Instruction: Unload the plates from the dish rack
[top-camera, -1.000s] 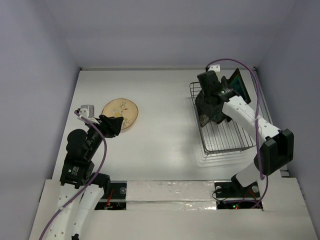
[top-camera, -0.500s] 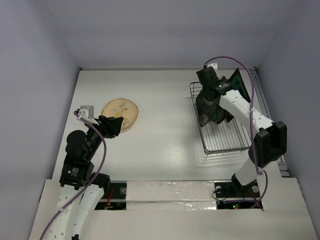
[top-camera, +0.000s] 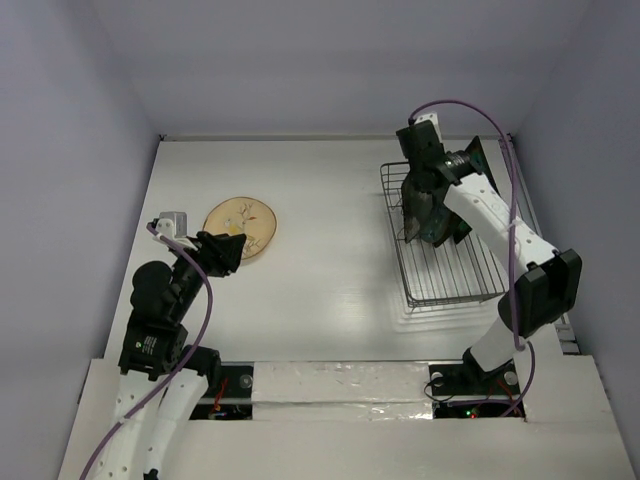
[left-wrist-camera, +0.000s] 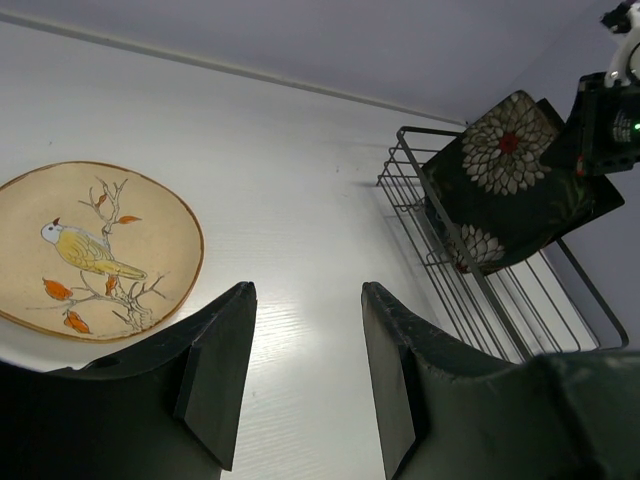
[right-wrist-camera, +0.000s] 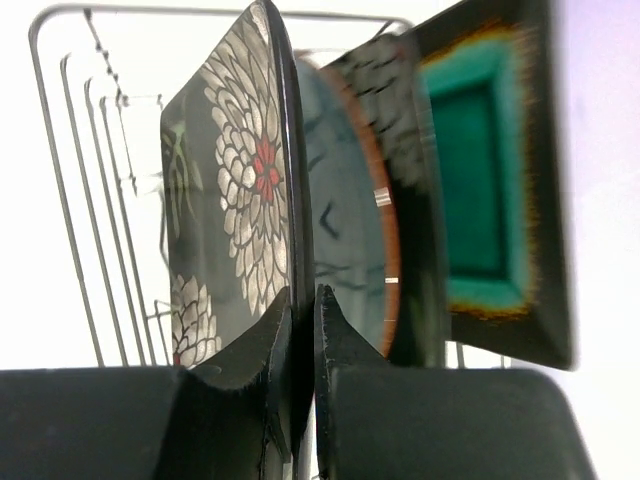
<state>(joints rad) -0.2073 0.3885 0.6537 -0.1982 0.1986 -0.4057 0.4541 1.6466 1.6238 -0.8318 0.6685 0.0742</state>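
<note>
- The left gripper (left-wrist-camera: 305, 305) is open and empty, just beside the tan plate (left-wrist-camera: 90, 250) lying flat on the table (top-camera: 330, 260).
- The right gripper (right-wrist-camera: 303, 305) pinches the flowered plate (right-wrist-camera: 240, 190), standing in the rack (top-camera: 450, 285) beside a round dark grey plate (right-wrist-camera: 345, 230).

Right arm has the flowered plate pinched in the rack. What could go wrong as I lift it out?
The right fingers pinch the flowered plate only by its edge, so it may pivot or slip. The round dark grey plate stands close beside it; a tilted lift could knock it over. The lower edge may snag the dish rack wires.
</note>
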